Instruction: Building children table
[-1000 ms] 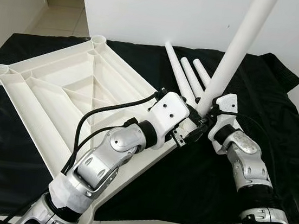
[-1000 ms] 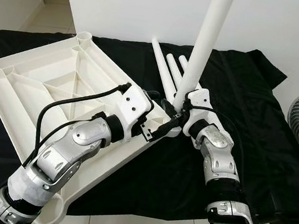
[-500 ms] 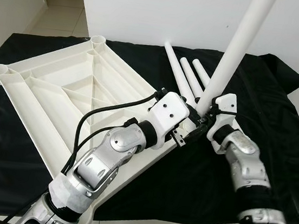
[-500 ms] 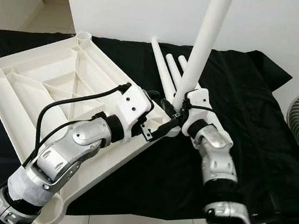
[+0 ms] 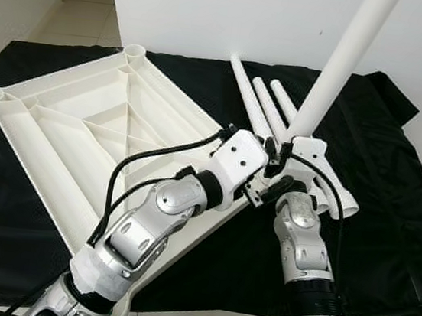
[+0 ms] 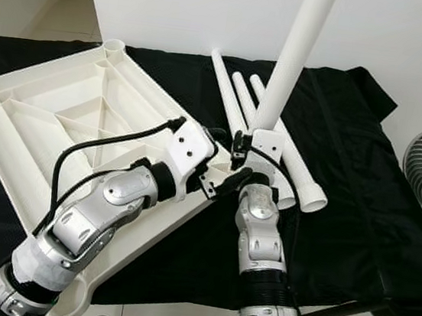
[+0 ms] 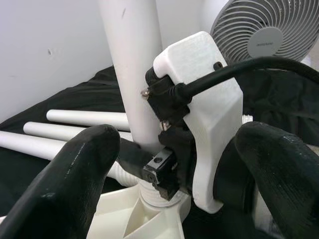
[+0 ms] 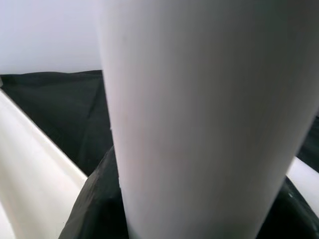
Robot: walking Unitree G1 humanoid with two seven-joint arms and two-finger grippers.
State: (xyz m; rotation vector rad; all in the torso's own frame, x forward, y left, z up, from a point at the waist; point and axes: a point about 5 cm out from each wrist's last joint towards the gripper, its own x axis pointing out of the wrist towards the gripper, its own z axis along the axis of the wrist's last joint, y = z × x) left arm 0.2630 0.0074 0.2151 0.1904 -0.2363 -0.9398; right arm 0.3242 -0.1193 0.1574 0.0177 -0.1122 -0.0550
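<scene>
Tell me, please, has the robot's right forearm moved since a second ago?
Yes. The right forearm swung inward toward the robot's left, uncovering the loose legs on the black cloth; the right gripper stays on the upright leg.

Bright, even daylight; head views sharp, right wrist close-up blurred.

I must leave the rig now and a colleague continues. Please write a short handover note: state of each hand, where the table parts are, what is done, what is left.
Right hand: shut on the upright leg, gripping it low, just above the right corner socket of the tabletop.
Left hand: open, its fingers either side of the leg's base and the right wrist, holding nothing.
Tabletop: upside down on the black cloth, ribs up.
Three spare legs: lying side by side on the cloth behind the hands.
Done: one leg stands in its socket; how firmly it is seated cannot be told.
Left: seat that leg, fit three more, turn the table over.
</scene>
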